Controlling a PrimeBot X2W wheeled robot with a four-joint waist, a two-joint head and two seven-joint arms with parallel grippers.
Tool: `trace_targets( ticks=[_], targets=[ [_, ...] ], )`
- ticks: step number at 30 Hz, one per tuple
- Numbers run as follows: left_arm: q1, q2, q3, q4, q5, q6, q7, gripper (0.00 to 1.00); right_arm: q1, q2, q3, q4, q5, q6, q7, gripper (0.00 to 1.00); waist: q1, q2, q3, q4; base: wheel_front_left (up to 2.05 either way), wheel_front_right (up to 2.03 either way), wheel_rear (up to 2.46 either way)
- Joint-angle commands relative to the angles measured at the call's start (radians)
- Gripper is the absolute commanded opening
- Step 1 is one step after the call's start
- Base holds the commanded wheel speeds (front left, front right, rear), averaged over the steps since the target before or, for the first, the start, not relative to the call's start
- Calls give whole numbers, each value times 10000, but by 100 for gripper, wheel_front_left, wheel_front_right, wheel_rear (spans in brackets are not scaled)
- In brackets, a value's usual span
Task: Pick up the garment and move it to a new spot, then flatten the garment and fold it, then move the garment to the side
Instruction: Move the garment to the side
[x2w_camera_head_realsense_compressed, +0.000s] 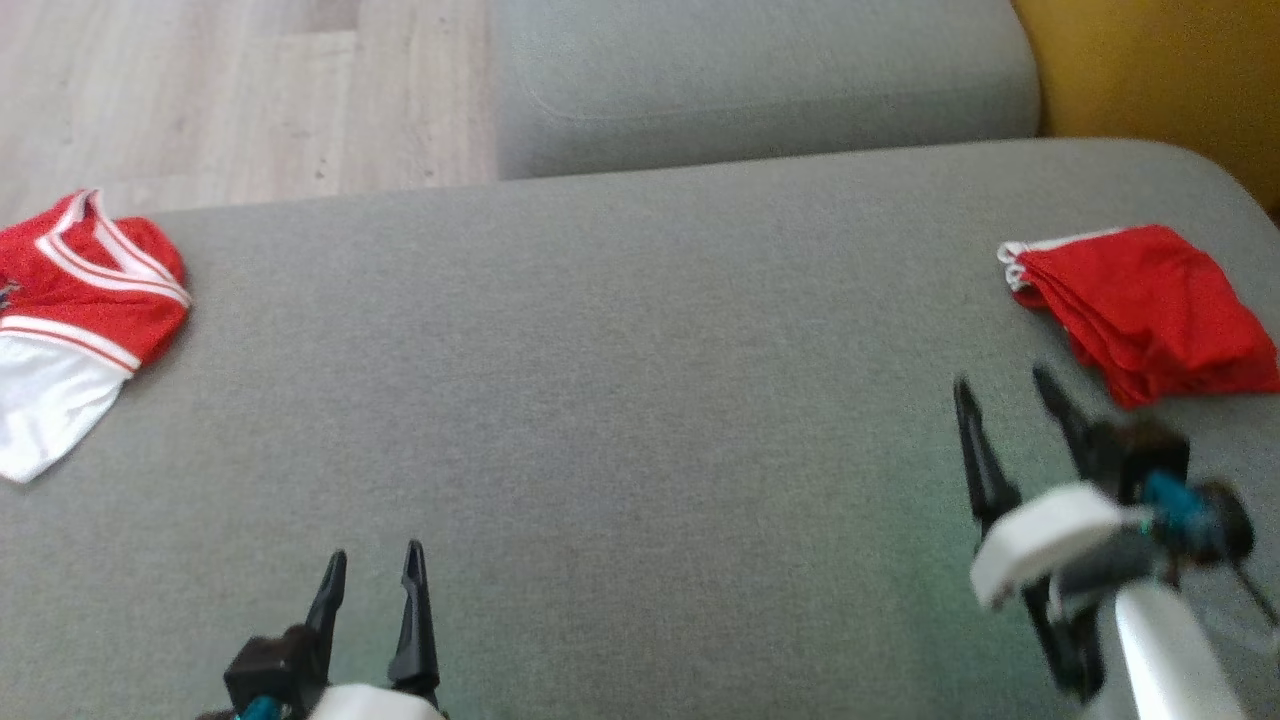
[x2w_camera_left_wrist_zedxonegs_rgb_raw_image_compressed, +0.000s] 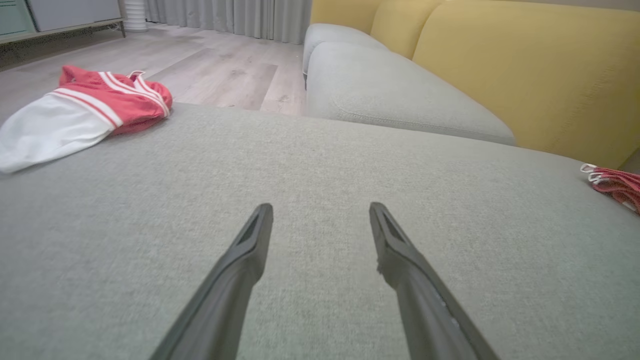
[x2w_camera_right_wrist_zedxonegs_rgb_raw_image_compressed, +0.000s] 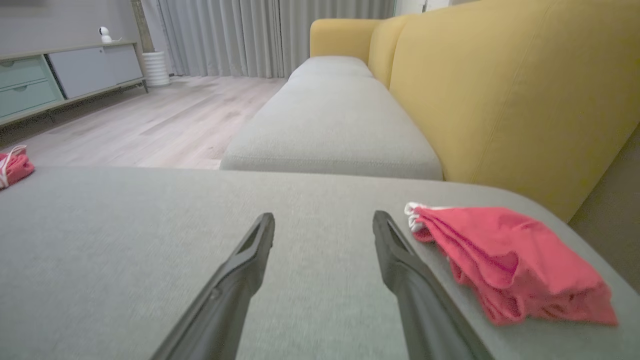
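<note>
The big grey cushion (x2w_camera_head_realsense_compressed: 620, 400) spreads across the head view, and every place below is given from it. Beyond its far-right corner rises the yellow backrest (x2w_camera_right_wrist_zedxonegs_rgb_raw_image_compressed: 500, 100). Past its far edge, against that same backrest, lies a 2nd grey seat (x2w_camera_head_realsense_compressed: 760, 80). Beyond the cushion's far-left edge is pale wood floor (x2w_camera_head_realsense_compressed: 250, 90).

The wrist views look further out from the cushion than the head view does. The right wrist view takes in grey curtains (x2w_camera_right_wrist_zedxonegs_rgb_raw_image_compressed: 250, 35) across the room and a low sideboard (x2w_camera_right_wrist_zedxonegs_rgb_raw_image_compressed: 60, 75) with drawers, with a small white device (x2w_camera_right_wrist_zedxonegs_rgb_raw_image_compressed: 104, 34) on top of it.

A red and white jersey (x2w_camera_head_realsense_compressed: 80, 300) lies rumpled at the cushion's far-left corner, its white part flat on the fabric. The left wrist view shows its striped trim (x2w_camera_left_wrist_zedxonegs_rgb_raw_image_compressed: 85, 110).

The folded red garment (x2w_camera_head_realsense_compressed: 1150, 310) lies on the cushion's right edge, just beside the backrest. In the right wrist view (x2w_camera_right_wrist_zedxonegs_rgb_raw_image_compressed: 510, 260) it is a stack of layers with white trim at the far-left corner.

The right claw (x2w_camera_head_realsense_compressed: 1000, 380) is above the cushion just short of that folded garment, its 2 fingers spread wide and holding nothing. The gap shows clearly in its own view (x2w_camera_right_wrist_zedxonegs_rgb_raw_image_compressed: 324, 217), with the garment just beyond the right fingertip and apart from it.

The left claw (x2w_camera_head_realsense_compressed: 375, 560) is over the cushion's near-left part, well apart from both garments, also wide and empty (x2w_camera_left_wrist_zedxonegs_rgb_raw_image_compressed: 320, 207).
</note>
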Motion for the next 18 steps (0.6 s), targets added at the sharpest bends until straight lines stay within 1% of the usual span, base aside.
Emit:
trace_targets(
  ticks=[1, 8, 12, 18],
  targets=[
    [-262, 141, 434, -207, -74, -5, -152, 100, 241, 107, 160, -523, 39, -7, -127, 100, 4, -1, -181, 199, 0, 0, 0],
    [-37, 67, 508, -116, -106, -110, -229, 100, 1622, 134, 378, -1289, 609, -7, -235, 100, 4, -1, -254, 340, 0, 0, 0],
    [-38, 16, 506, -83, -102, -136, -244, 100, 1912, 135, 574, -1482, 823, -7, -194, 100, 4, -1, -260, 344, 0, 0, 0],
    [-112, -13, 454, -41, -96, -166, -239, 100, 1987, 136, 721, -1459, 885, -7, -195, 100, 4, -1, -307, 324, 0, 0, 0]
  ],
)
